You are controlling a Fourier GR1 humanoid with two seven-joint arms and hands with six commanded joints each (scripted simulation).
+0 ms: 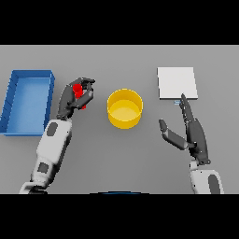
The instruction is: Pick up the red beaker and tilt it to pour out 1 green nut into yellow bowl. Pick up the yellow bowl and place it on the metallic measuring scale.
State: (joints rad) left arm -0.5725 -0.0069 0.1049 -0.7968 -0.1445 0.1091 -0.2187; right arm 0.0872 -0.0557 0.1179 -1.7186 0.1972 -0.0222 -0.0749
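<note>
The red beaker (80, 94) is in my left hand (74, 97), whose fingers and thumb curl round it, to the left of the yellow bowl (124, 108). Most of the beaker is hidden by the hand, and no green nut shows. The bowl stands upright in the middle of the table, its inside plain yellow. The metallic measuring scale (176, 82), a flat pale square, lies at the back right. My right hand (192, 132) is open just in front of the scale, fingers straight and pointing at its near edge, thumb spread toward the bowl.
A blue rectangular bin (28, 100) with raised walls sits at the far left, close beside my left forearm. Grey table (121, 154) spreads between the two arms in front of the bowl.
</note>
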